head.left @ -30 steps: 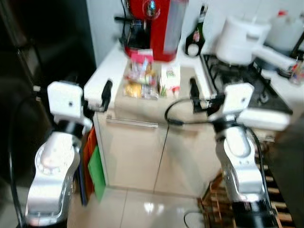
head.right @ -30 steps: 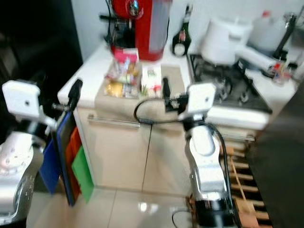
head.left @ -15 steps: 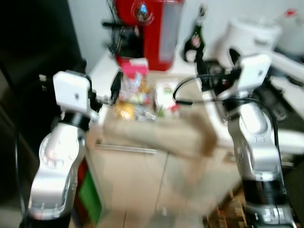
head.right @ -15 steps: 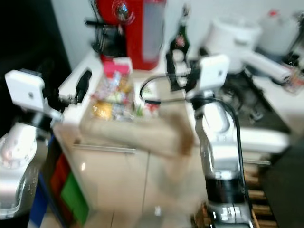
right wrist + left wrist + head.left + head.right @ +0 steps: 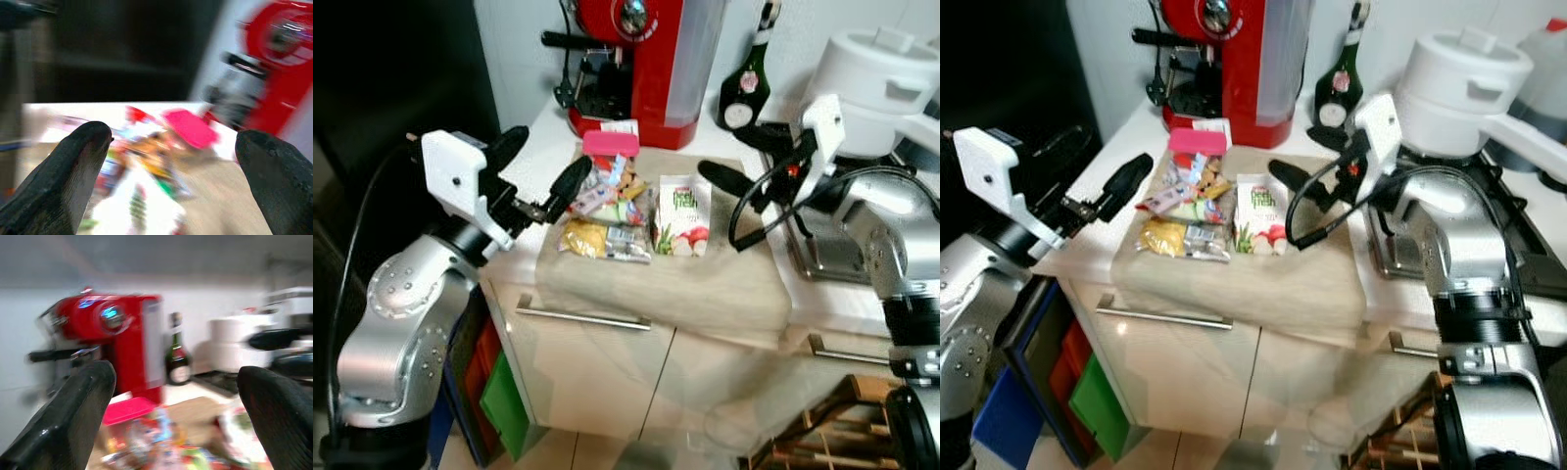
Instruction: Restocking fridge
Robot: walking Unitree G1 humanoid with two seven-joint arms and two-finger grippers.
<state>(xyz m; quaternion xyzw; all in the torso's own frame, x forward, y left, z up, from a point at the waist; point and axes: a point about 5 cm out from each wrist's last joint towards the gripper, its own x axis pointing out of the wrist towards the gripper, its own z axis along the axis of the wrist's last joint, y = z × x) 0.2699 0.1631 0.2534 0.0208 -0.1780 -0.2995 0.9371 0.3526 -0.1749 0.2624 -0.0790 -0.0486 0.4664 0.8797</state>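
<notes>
Arms raised over counter [image 5: 724,294]; left gripper [image 5: 540,168] and right gripper [image 5: 749,160] flank snack packets [image 5: 607,211], jaws apart.

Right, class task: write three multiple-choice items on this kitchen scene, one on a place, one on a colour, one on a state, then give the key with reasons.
1. Where does the pile of snack packets lie?
A. on the hob
B. on the wooden board on the counter
C. on the floor

2. What colour is the coffee machine behind the packets?
A. red
B. blue
C. white

3. How do the two grippers stand?
A. both shut on packets
B. left shut, right open
C. both open and empty

Key:
1 B: the snack packets and the white pouch printed with fruit rest on the wooden board.
2 A: the coffee machine has a red body.
3 C: the left gripper and the right gripper each show spread fingers with nothing between them, on either side of the pile.
</notes>
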